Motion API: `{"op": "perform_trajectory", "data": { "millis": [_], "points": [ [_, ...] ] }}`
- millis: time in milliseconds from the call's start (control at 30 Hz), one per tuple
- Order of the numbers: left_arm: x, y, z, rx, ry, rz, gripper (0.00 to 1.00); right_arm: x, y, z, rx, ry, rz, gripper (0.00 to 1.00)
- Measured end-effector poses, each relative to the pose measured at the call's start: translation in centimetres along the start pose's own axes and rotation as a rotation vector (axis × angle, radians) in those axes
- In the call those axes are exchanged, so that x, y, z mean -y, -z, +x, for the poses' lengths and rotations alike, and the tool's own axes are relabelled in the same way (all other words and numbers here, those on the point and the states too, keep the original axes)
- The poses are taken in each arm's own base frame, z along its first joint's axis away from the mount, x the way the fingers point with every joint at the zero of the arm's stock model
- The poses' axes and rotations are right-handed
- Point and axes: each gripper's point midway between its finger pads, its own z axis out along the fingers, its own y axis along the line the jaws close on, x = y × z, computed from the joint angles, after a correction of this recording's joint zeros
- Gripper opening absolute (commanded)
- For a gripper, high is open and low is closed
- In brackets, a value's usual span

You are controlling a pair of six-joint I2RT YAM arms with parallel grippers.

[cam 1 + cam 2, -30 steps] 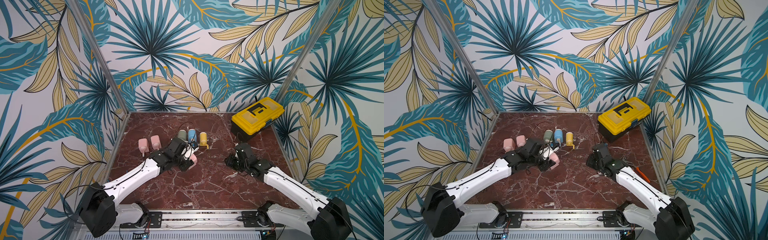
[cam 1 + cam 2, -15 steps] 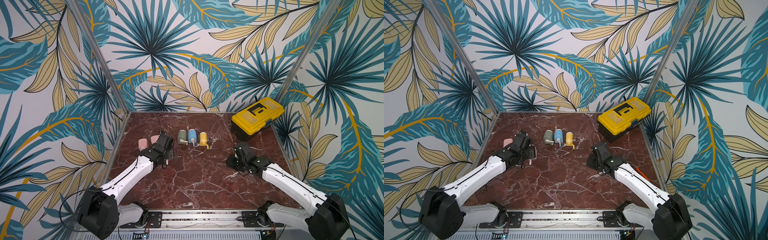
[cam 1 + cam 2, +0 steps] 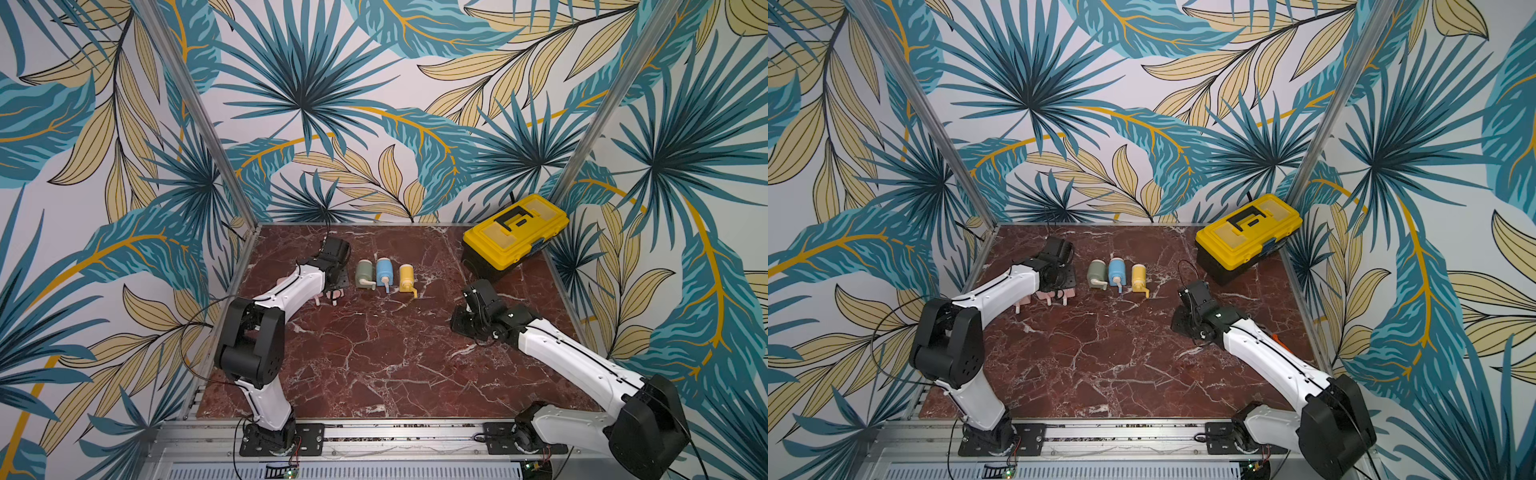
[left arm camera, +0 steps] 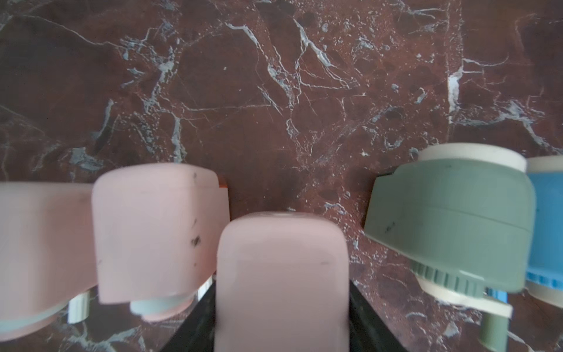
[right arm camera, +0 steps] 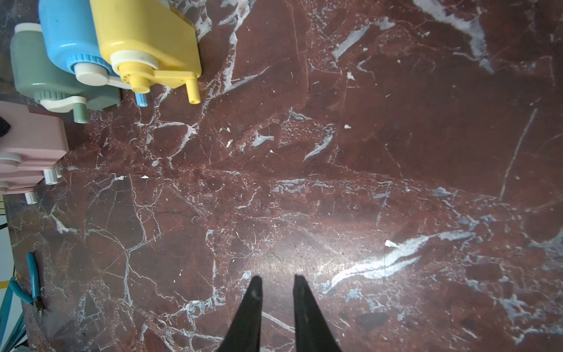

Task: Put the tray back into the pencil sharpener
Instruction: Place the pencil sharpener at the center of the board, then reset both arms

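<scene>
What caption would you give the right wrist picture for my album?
Empty right gripper, slightly open over the marble table; yellow sharpener, blue sharpener and green sharpener sit nearby.

1. Marble table (image 3: 1121, 365): red-brown, white-veined.
2. Green sharpener (image 3: 1097, 272), blue sharpener (image 3: 1117, 271), yellow sharpener (image 3: 1139, 275): we count them side by side, cranks toward the front edge.
3. Pink sharpener (image 3: 1070, 293), under the left gripper (image 3: 1064, 282); two more pink sharpeners (image 3: 1023, 302) beside it.
4. Yellow toolbox (image 3: 1248, 235): back right corner, lid down.
5. Right gripper (image 3: 1180, 323): low over the marble, well apart from the row.

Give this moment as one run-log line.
left tool: shut on pink sharpener | right tool: slightly open, empty, over table
</scene>
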Motion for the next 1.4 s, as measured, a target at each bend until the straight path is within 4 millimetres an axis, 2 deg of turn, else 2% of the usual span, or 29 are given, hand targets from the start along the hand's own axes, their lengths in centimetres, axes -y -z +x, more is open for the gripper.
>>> {"op": "perform_trajectory", "data": {
  "millis": [200,367,433,533,700,767,900,1000,1067,1167,1233,1267,1300,1400],
  "points": [
    [1.0,-2.6,-0.1,-0.041,-0.026,-0.001,0.18,-0.3,-0.2,-0.3,-0.005,0.019,0.006,0.22],
    [1.7,-2.9,-0.7,-0.04,-0.027,0.016,0.62,-0.1,-0.2,-0.4,-0.007,0.025,0.017,0.22],
    [1.7,-3.0,-0.7,-0.042,-0.021,0.015,0.72,0.0,-0.2,-0.4,-0.007,0.026,0.021,0.22],
    [1.6,-3.1,-0.6,-0.045,-0.019,0.012,0.8,0.0,-0.2,-0.4,-0.006,0.027,0.023,0.22],
    [1.4,-2.7,-0.8,-0.035,-0.025,0.004,0.84,0.1,-0.1,-0.7,-0.003,0.034,0.029,0.23],
    [1.0,-1.7,-0.9,-0.016,-0.021,0.0,0.84,0.3,0.0,-1.0,0.006,0.034,0.039,0.24],
    [-0.5,3.4,-1.5,0.087,0.008,0.002,0.84,2.0,1.0,-2.7,0.075,0.033,0.084,0.33],
    [-2.3,8.4,-1.4,0.206,0.052,0.013,0.83,4.6,2.8,-5.0,0.202,0.025,0.142,0.4],
    [-3.8,10.7,-0.3,0.263,0.081,0.018,0.82,6.8,3.9,-6.3,0.297,0.02,0.195,0.42],
    [-6.2,12.3,2.8,0.315,0.101,0.02,0.82,10.3,4.7,-7.5,0.4,0.025,0.293,0.46],
    [-7.6,12.4,4.9,0.345,0.095,0.022,0.82,12.1,4.6,-8.1,0.441,0.039,0.353,0.51],
    [-8.2,12.3,5.9,0.361,0.081,0.025,0.82,12.8,4.3,-8.4,0.459,0.052,0.377,0.61],
    [-8.6,12.1,6.7,0.376,0.062,0.03,0.82,13.3,3.9,-8.8,0.479,0.068,0.39,0.64],
    [-9.1,11.4,7.8,0.416,-0.014,0.039,0.84,14.2,1.7,-9.4,0.502,0.156,0.419,0.69]
  ]
}}
